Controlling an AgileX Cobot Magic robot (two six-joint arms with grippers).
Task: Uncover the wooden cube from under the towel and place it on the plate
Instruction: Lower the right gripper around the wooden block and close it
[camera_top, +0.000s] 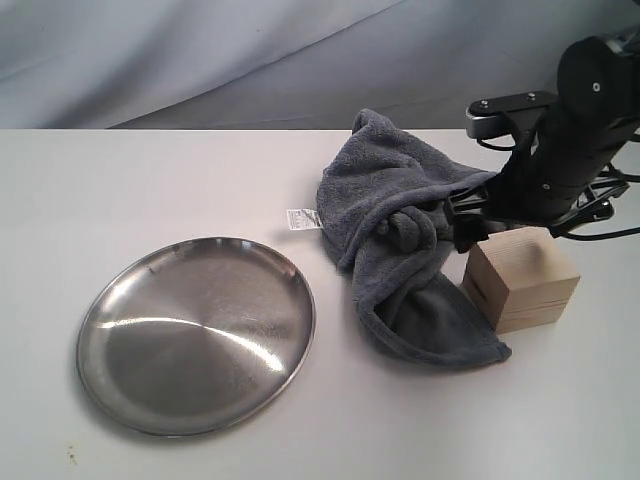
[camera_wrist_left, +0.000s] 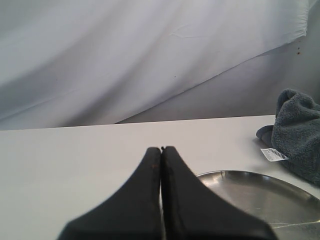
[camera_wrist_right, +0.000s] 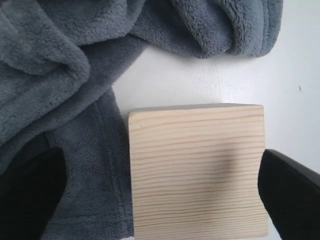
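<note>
The pale wooden cube (camera_top: 520, 278) stands uncovered on the white table, right of the towel and touching its edge. The blue-grey towel (camera_top: 400, 230) lies bunched in the middle, its white label (camera_top: 303, 218) pointing towards the plate. The steel plate (camera_top: 195, 335) sits empty at the front left. My right gripper (camera_wrist_right: 162, 200) is open above the cube (camera_wrist_right: 197, 170); one finger (camera_wrist_right: 30, 195) hangs over the towel (camera_wrist_right: 75, 60) and the other (camera_wrist_right: 292, 195) is past the cube's far side. My left gripper (camera_wrist_left: 161, 149) is shut on nothing, beside the plate (camera_wrist_left: 260, 195), and does not show in the exterior view.
The right arm (camera_top: 575, 130) with its black cables reaches in from the back right over the towel's edge. A grey cloth backdrop (camera_top: 250, 60) hangs behind the table. The towel (camera_wrist_left: 300, 130) lies just beyond the plate's rim in the left wrist view.
</note>
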